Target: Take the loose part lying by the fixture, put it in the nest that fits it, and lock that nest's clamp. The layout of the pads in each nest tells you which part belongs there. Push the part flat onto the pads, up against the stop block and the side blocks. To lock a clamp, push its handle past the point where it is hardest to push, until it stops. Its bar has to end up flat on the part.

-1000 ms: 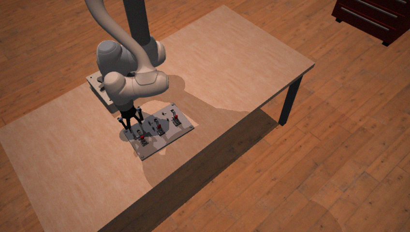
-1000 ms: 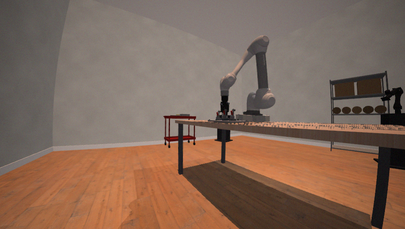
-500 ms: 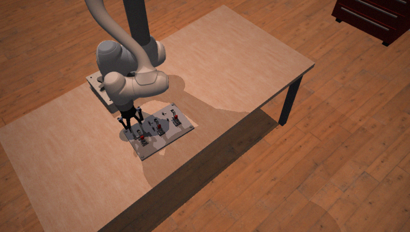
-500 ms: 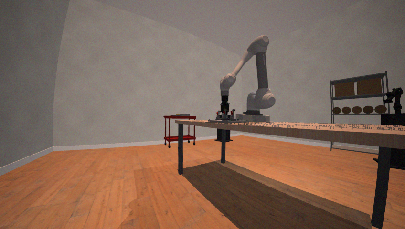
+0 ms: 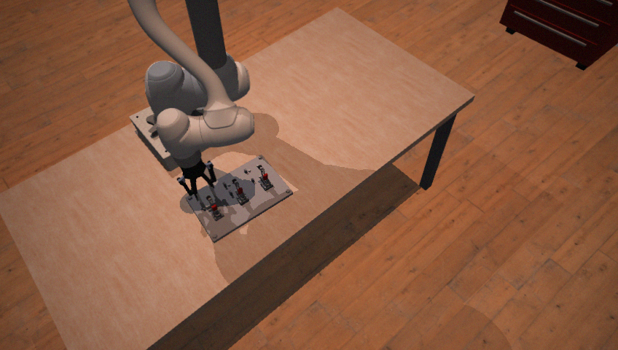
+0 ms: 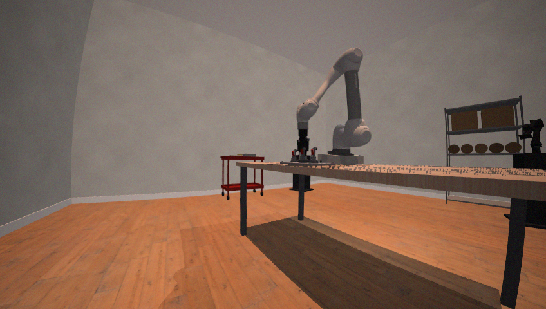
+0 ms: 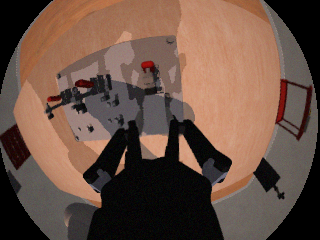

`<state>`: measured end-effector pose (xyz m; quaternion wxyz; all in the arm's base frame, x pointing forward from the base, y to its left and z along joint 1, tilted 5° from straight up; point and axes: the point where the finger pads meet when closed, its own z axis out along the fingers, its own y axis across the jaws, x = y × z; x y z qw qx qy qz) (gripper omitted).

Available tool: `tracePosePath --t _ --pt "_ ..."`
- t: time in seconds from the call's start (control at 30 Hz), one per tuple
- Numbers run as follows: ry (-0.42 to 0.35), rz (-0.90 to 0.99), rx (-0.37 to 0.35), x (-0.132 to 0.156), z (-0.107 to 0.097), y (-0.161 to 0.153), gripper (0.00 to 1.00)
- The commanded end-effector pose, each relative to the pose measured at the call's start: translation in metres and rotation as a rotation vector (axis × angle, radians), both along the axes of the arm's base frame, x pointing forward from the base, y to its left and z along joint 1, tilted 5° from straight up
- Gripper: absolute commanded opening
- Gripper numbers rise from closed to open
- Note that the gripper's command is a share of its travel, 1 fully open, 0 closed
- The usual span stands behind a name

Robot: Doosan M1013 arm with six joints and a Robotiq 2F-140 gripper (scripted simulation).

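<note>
The loose part cannot be made out with certainty, so which way it points and how its long axis runs cannot be told. A small pale beige piece shows at the end nest nearest the gripper, close to its red-handled metal toggle clamp; whether it is the part or belongs to the clamp is unclear. In the wrist view a grey area lies between the fingertips, and it cannot be told apart from the shaded plate.

The white and dark-grey 6-joint arm rises from its base, bends high over the table and comes down to the fixture, with the wrist close to upright. The black 2-finger gripper points down at the near end of the flat grey rectangular fixture plate. Its 2 fingers stand partly apart, 1 on each side of the gap; whether anything is clamped there cannot be told.

The other 2 red-handled metal clamps stand farther along the plate: the middle clamp and the far clamp. The plate lies flat on the pale wooden table.
</note>
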<state>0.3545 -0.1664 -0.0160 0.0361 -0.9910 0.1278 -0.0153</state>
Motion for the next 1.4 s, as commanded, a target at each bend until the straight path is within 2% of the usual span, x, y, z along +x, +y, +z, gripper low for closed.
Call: tracePosePath --t 0.0,1.37 --pt "0.0 0.0 0.0 0.0001 -0.0001 0.0 0.1" --pt "0.0 0.0 0.0 0.0015 -0.0054 -0.0017 0.1"
